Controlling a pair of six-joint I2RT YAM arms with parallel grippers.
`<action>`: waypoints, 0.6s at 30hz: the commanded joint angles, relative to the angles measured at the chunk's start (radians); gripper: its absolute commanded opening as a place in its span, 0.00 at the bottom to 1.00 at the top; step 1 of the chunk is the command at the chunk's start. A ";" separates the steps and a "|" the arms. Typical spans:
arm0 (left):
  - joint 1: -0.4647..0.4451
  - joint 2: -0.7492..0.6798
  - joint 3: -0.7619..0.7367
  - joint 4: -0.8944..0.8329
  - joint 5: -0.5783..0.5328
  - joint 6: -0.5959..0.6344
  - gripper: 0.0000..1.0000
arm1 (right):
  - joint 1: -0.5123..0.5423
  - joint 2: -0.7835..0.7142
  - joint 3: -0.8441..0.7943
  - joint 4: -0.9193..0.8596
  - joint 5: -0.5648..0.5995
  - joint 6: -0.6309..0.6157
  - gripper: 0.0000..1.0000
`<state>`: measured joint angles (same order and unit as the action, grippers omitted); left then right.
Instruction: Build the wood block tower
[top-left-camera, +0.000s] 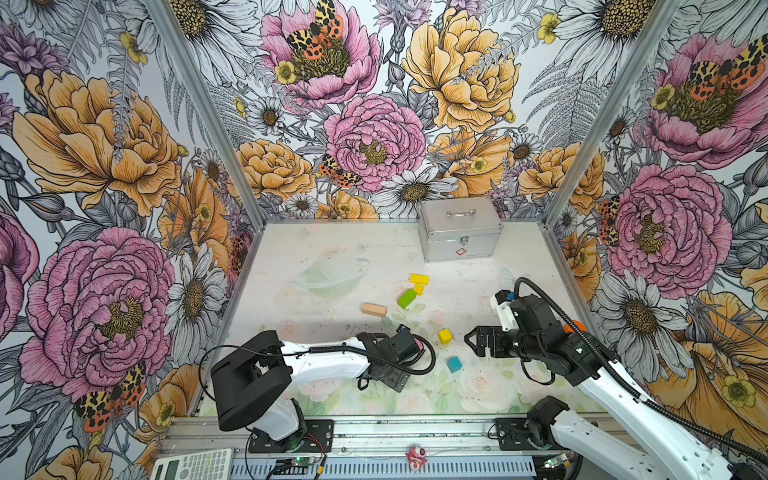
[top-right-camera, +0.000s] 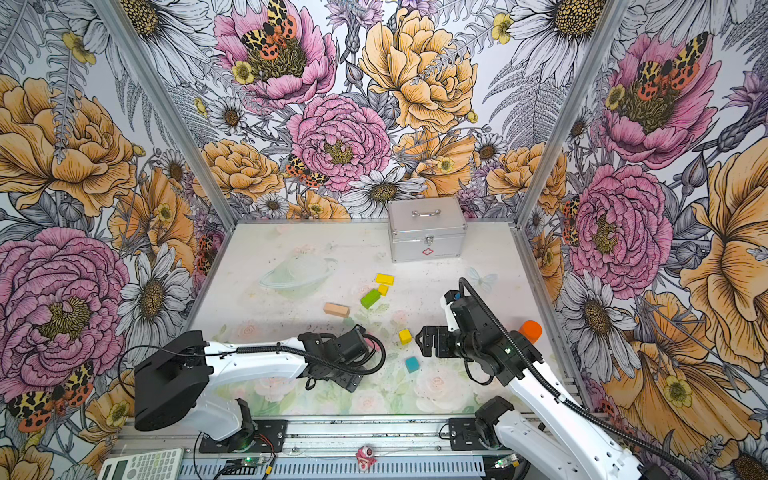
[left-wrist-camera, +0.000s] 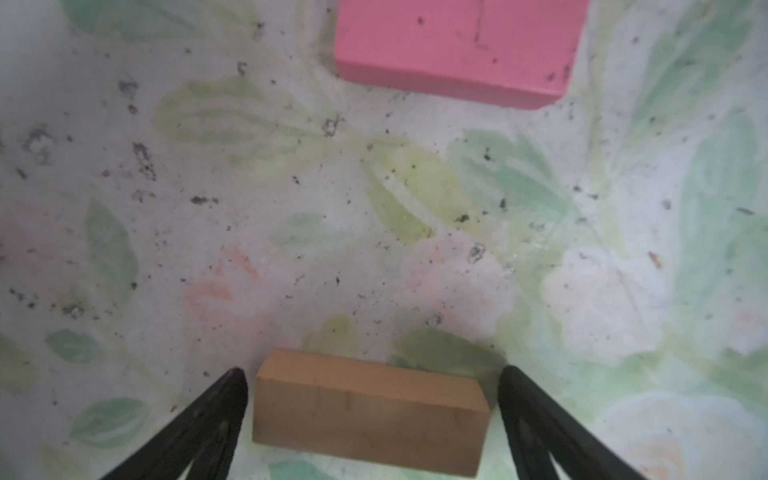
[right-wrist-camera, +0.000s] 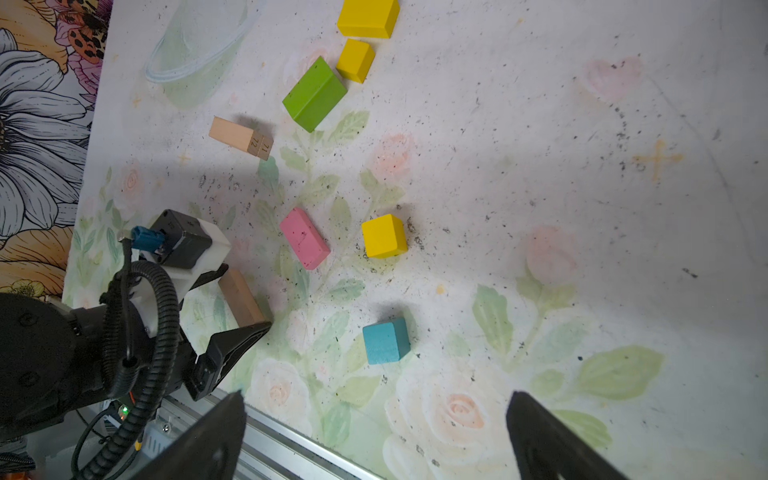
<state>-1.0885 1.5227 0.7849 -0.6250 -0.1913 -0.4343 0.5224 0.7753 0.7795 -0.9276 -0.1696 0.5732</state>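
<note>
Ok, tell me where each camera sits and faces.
Both top views: high over the front edge, looking down at the table and silver case; left arm and right arm show.
Left wrist: looks down past the left hand straddling a tan bar; pink slab beyond.
Right wrist: behind the right hand, facing the teal cube and left arm.
Shared: both wrist views show that bar and slab.

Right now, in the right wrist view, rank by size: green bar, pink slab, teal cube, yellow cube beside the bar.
1. green bar
2. pink slab and teal cube: about alike, cube nearer the camera, so unranked
3. yellow cube, farthest away
</note>
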 joint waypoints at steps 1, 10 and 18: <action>0.004 0.007 0.014 0.016 0.029 0.018 0.94 | -0.005 0.001 0.015 0.004 0.017 0.014 1.00; 0.003 -0.008 0.001 0.016 0.035 0.002 0.93 | -0.005 0.001 0.015 0.004 0.016 0.013 1.00; -0.007 -0.035 -0.024 0.018 0.027 -0.027 0.90 | -0.005 -0.002 0.013 0.004 0.011 0.019 1.00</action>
<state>-1.0889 1.5185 0.7795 -0.6224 -0.1738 -0.4397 0.5224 0.7807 0.7795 -0.9276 -0.1696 0.5842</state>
